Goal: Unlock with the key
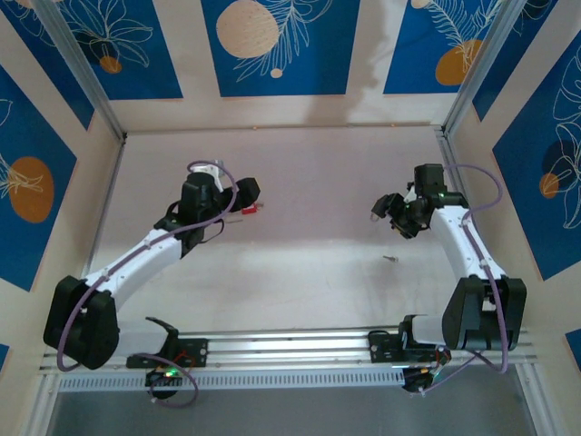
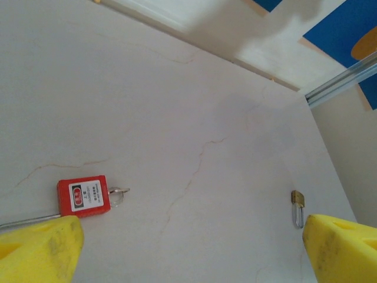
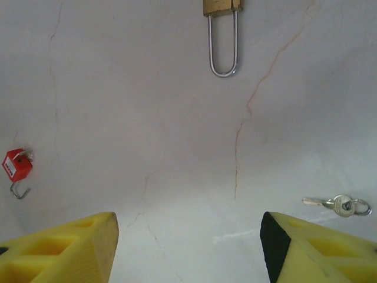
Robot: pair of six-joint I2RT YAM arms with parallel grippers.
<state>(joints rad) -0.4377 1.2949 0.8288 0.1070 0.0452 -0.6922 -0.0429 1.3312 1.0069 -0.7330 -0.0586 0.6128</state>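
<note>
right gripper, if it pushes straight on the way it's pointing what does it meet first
The right gripper would probably meet bare table first; farther along that line lies the brass padlock, shackle end nearest. The key sits off to the side.

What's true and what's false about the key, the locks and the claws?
1. The key lies on the table, in no claw. True.
2. The left claw holds the red padlock. False: the padlock lies on the table, beyond the open claw.
3. The brass padlock has a long silver shackle. True.
4. The right claw is shut on the key. False: it is open and empty, and the key lies off to its side.
</note>
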